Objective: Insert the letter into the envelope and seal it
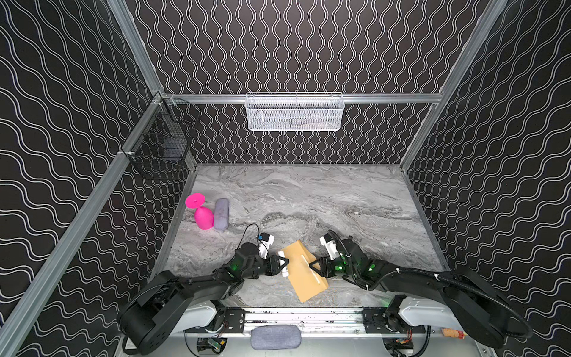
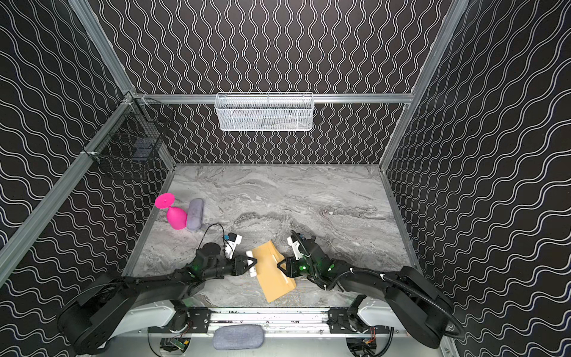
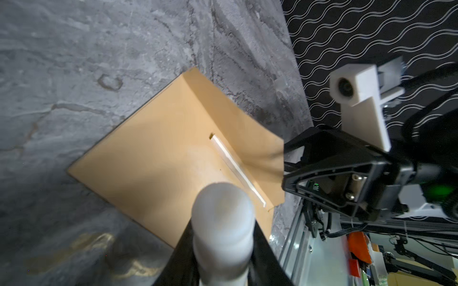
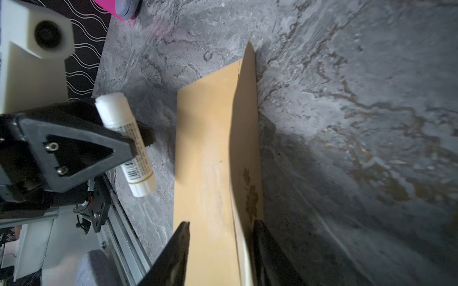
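At the envelope's (image 1: 301, 282) near end, finding bare paper lying flat on the table, with its long axis slanting away and slightly leftward. Moving midway up that axis, just beside the envelope's left long edge, clamping a glue stick (image 4: 116, 111) in the left gripper (image 1: 284, 265), apart from the paper. Opposite, at the envelope's right long edge, straddling the raised flap (image 3: 235, 123) with the right gripper (image 4: 221, 222), keeping its jaws moderately apart, not pinching. Spotting dark flourish print on the flap's shaded side, probably the letter (image 4: 250, 195) tucked inside, mostly hidden. Judging the right arm nearer for folding that flap leftward across the envelope.
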Motion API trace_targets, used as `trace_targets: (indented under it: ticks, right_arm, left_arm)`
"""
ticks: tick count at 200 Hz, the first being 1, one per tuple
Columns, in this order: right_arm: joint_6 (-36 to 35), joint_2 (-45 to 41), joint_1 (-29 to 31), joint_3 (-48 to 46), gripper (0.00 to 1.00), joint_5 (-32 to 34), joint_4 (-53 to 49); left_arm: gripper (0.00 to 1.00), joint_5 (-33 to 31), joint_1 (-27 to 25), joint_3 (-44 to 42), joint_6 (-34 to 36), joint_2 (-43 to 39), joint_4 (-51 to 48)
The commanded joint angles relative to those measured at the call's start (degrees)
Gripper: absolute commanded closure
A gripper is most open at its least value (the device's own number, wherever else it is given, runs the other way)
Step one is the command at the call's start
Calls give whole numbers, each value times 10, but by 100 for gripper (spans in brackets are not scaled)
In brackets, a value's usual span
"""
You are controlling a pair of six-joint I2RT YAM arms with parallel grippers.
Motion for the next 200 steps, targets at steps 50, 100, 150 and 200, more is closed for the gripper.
trace_targets:
  ticks: [50, 100, 150, 200]
  right_arm:
    - [-34, 91, 41, 28, 45, -59, 83]
    - [-72, 159, 50, 16, 50, -45, 125]
    - [-99, 183, 52, -47, 77, 4, 238]
    - [-187, 208, 119, -62, 94, 129, 313]
  left_arm:
    - [100, 11, 1, -13, -6, 150, 167]
    - [100, 6, 2, -14, 11, 127, 133]
    - [100, -3, 5, -19, 31, 82, 77]
    - [100, 4, 10, -18, 33, 112, 109]
